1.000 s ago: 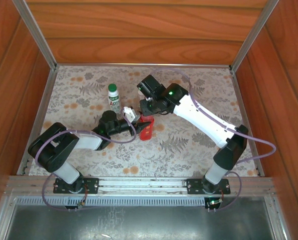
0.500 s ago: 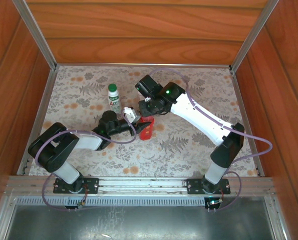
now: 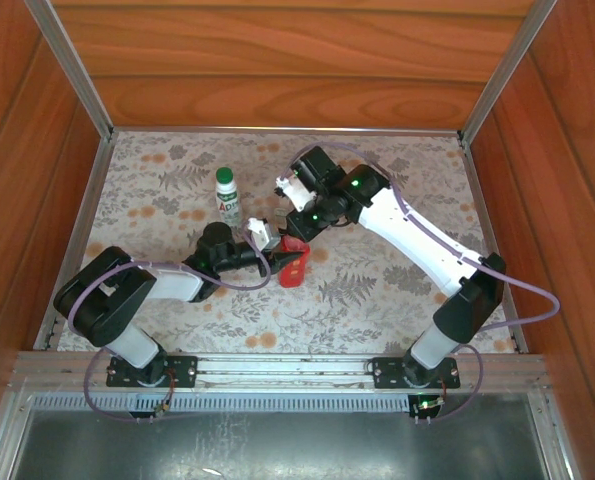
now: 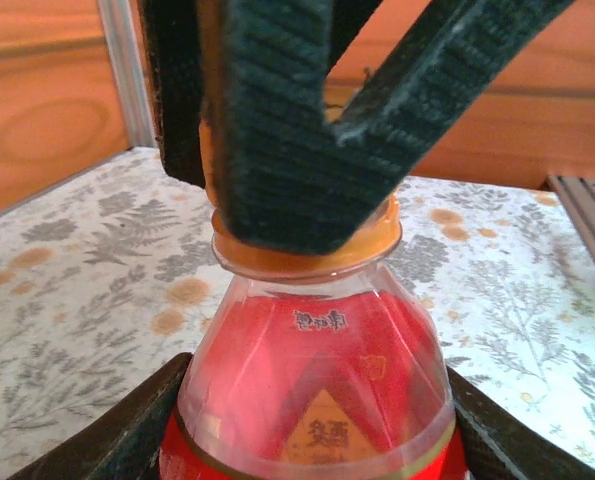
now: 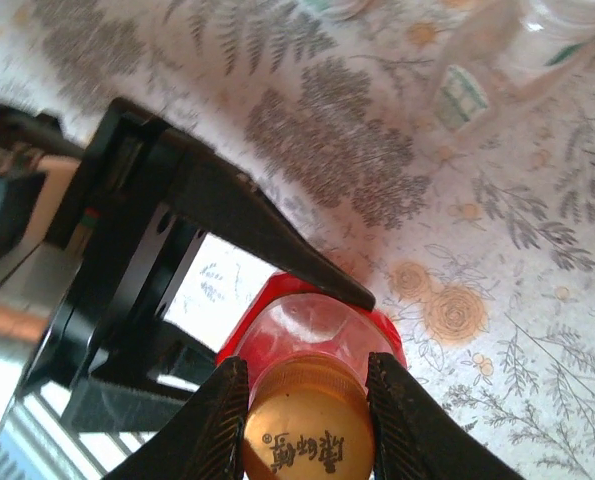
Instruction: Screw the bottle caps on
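Note:
The red bottle [image 3: 291,266] stands tilted at mid-mat, held high on its body by my left gripper [image 3: 285,262], whose dark fingers [image 4: 107,440] press both sides of it. On its neck sits the orange cap [image 4: 307,250], printed on top [image 5: 307,435]. My right gripper [image 5: 307,420] comes down from above and is shut on this cap, its ribbed pads [image 4: 277,120] on both sides of it. The white bottle [image 3: 227,202] with the green-printed label stands behind to the left, the green cap [image 3: 223,175] on it. A clear bottle [image 5: 497,70] shows blurred on the mat.
The floral mat [image 3: 377,290] is walled by wooden panels [image 3: 277,70] at the back and sides, with metal rails [image 3: 77,70] at the corners. The left arm's cable [image 3: 247,280] loops beside the red bottle. Open mat lies to the right and front.
The right wrist has turned on the orange cap and its forearm has swung right. The red bottle stays in the left gripper, leaning a little more toward the front.

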`<state>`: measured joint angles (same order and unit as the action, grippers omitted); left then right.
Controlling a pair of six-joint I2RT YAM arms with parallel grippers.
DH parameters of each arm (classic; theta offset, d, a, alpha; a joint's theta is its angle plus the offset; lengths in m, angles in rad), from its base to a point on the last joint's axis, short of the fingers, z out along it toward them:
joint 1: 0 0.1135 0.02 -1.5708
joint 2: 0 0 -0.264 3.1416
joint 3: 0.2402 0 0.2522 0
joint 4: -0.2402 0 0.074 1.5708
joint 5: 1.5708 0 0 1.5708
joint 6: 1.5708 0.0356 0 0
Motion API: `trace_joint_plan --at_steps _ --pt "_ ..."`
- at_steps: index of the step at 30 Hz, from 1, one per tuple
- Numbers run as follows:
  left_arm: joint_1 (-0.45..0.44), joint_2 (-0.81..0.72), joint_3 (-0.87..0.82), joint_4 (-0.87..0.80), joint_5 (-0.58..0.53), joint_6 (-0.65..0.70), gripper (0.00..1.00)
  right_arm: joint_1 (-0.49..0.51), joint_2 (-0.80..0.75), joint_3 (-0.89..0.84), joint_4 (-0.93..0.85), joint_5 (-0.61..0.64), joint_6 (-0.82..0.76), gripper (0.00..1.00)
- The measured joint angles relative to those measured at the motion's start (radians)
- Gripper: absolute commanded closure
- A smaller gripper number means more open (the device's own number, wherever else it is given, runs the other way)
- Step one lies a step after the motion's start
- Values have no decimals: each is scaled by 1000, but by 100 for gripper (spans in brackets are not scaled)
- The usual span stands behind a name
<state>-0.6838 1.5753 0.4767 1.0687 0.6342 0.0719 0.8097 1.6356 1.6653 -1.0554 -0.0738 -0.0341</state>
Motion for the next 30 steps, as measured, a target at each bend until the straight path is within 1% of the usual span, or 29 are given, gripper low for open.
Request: trace_joint_plan --at_steps 2,5,10,11,14,15,17,19,24,27,30 --pt "0 0 0 -3 26 -2 45 -8 0 0 -19 -45 -85 82" --pt "0 0 0 -9 55 -2 45 -13 0 0 -44 -87 -185 78" --pt "0 -2 -1 -13 82 -1 45 -14 0 4 -67 -116 -280 71" --pt "0 -2 -1 -14 84 -2 45 -14 0 4 -68 -118 -291 68" --pt "0 -2 -1 -15 85 -2 45 -14 0 4 -66 -117 -301 48" --pt "0 -2 -1 -16 84 -2 45 -14 -2 6 -62 -112 -290 43" --pt "0 -2 -1 -16 77 -3 45 -14 -6 16 -51 -94 -251 37" --pt "0 -2 -1 -16 74 -5 45 -13 -12 33 -31 -57 -175 35" --pt "0 -2 -1 -16 66 -9 45 13 -55 47 -2 70 96 35" --pt "0 -2 -1 -16 66 -10 45 47 -53 84 -46 152 269 36" --pt "0 -2 0 -16 66 -10 45 77 -32 127 -103 200 393 38"
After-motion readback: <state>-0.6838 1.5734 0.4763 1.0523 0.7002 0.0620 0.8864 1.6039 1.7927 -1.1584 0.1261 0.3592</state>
